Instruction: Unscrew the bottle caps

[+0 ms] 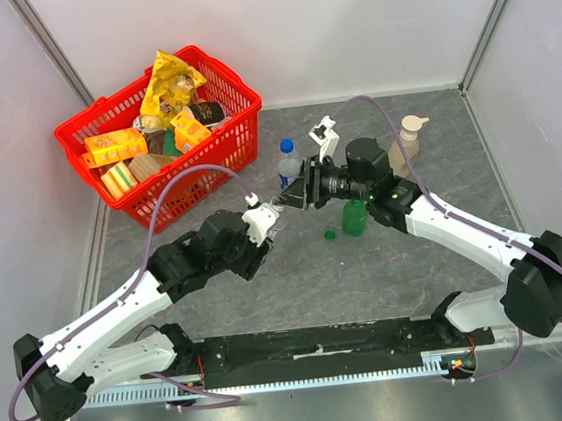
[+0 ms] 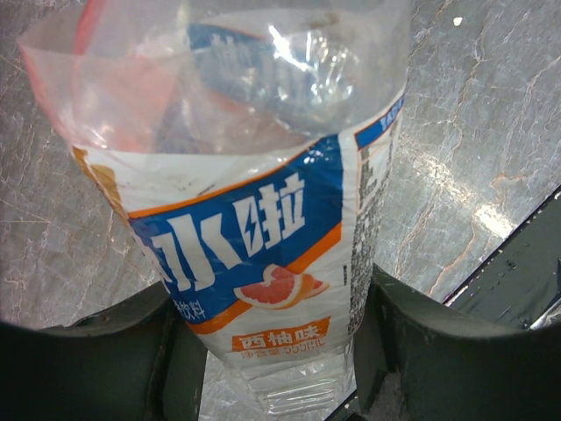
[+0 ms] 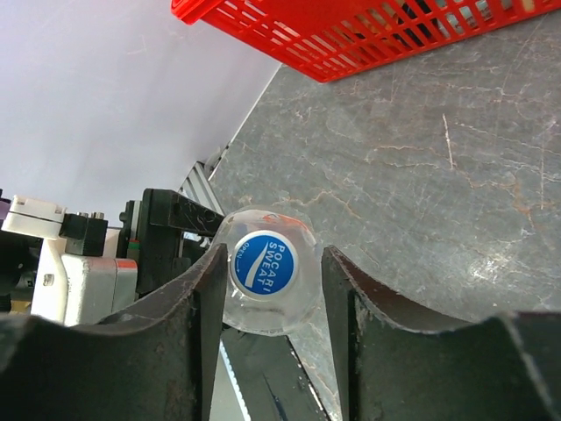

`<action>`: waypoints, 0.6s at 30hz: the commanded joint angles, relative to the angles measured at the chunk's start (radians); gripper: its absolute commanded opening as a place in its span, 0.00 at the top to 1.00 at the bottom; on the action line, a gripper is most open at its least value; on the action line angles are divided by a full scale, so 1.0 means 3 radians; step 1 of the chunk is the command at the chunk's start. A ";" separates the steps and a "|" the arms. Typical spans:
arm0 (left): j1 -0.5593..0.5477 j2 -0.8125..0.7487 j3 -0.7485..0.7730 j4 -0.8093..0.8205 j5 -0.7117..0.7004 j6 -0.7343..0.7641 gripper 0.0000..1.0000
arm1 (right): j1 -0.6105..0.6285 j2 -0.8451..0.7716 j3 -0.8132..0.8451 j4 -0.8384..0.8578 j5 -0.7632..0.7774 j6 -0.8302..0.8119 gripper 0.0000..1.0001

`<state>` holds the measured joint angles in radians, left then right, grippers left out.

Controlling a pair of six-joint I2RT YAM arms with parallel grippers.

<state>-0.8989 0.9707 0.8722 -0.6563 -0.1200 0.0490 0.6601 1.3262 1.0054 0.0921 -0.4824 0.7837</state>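
Observation:
My left gripper (image 1: pixel 272 216) (image 2: pixel 272 338) is shut on a clear bottle (image 2: pixel 254 237) with a blue, white and orange label. It holds the bottle off the table, neck toward my right gripper. My right gripper (image 1: pixel 296 197) (image 3: pixel 272 256) is open, with its fingers on either side of the bottle's blue cap (image 3: pixel 266 263). The left finger is close to the cap and so is the right finger. A second bottle with a blue cap (image 1: pixel 286 147) stands behind the grippers. A green cap (image 1: pixel 331 233) lies on the table beside the green bottle (image 1: pixel 354 217).
A red basket (image 1: pixel 211 168) (image 3: pixel 351 39) full of snack packs stands at the back left. A beige pump dispenser (image 1: pixel 410 140) stands at the back right, behind my right arm. Grey walls close in the table on three sides.

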 commanded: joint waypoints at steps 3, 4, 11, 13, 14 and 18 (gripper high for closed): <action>-0.0005 0.0001 0.0058 0.0096 0.0032 -0.0061 0.98 | 0.0029 0.0043 0.0044 0.0199 -0.0125 0.0098 0.53; -0.0005 0.0006 0.0058 0.0096 0.0027 -0.0056 0.98 | 0.0024 0.0033 0.0034 0.0209 -0.0125 0.0103 0.55; -0.0005 -0.0014 0.0058 0.0096 0.0001 -0.0061 0.98 | 0.0029 0.0048 -0.0022 0.0413 -0.0380 0.0210 0.89; -0.0005 -0.0004 0.0063 0.0091 -0.0014 -0.0056 0.98 | 0.0034 0.0048 -0.0068 0.0567 -0.0493 0.0276 1.00; -0.0010 -0.0014 0.0068 0.0091 -0.0019 -0.0056 0.98 | 0.0034 0.0038 -0.0094 0.0623 -0.0524 0.0302 1.00; -0.0005 -0.0035 0.0089 0.0066 -0.0040 -0.0056 0.98 | 0.0034 -0.0013 -0.0130 0.0659 -0.0591 0.0261 1.00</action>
<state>-0.8989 0.9726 0.8722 -0.6655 -0.1257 0.0483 0.6563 1.3418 0.9707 0.1802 -0.5419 0.8154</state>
